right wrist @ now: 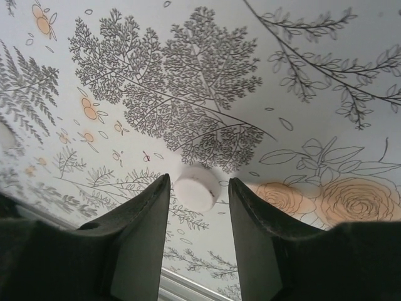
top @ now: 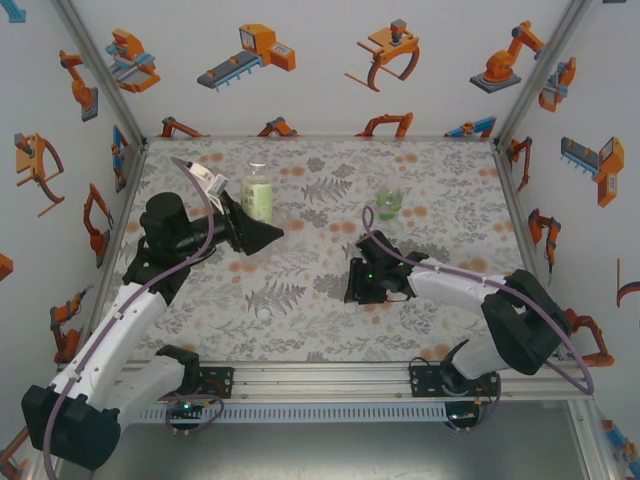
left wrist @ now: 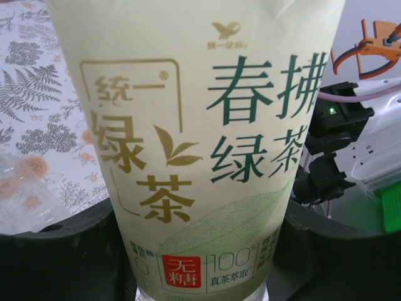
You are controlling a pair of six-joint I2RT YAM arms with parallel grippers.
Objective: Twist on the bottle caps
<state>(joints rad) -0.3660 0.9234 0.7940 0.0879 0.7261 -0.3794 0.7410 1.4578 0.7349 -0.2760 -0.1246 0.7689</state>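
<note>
The right gripper (right wrist: 198, 182) is positioned low over the grey floral-print mat (top: 300, 305), near the middle of the table and closest to the arm bases. Its two black fingers (right wrist: 141, 232) are held apart. A small round white plastic cap (right wrist: 196, 187) is located between the fingertips, lying flat on the mat. A narrow gap is seen on each side of the cap, so it is not gripped.

Further out and to the left, the left gripper (left wrist: 200, 266) is closed on the taller slim clear plastic bottle (left wrist: 200, 125). In the left wrist view the bottle's pale yellow-green label, printed with green and gold characters, is seen between the two black fingers (left wrist: 62, 257), which lie against the lower part of the bottle on either side. In the top view this bottle is seen held upright above the far left part of the mat. Whether its neck is capped cannot be told.

Furthest away, to the right of centre, the shorter squat green-tinted clear bottle (top: 389, 205) is placed upright on the mat. It is well apart from the taller bottle and from both grippers.
</note>
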